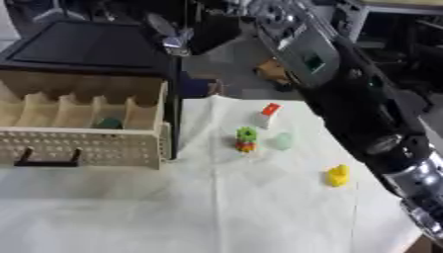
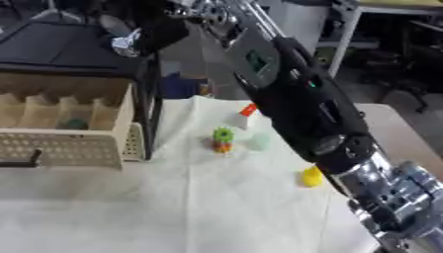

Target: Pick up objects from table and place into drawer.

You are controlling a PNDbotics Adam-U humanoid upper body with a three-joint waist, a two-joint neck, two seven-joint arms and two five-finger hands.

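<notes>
Left eye view: right hand [image 1: 177, 35] above drawer [image 1: 82, 143], grip state unclear

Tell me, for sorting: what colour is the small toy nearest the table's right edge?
Yellow; the small toy shows best in the left eye view.

The drawer [image 1: 86, 143] is cut off at the left edge; a teal thing [image 1: 109, 122] inside is blurred.
</notes>
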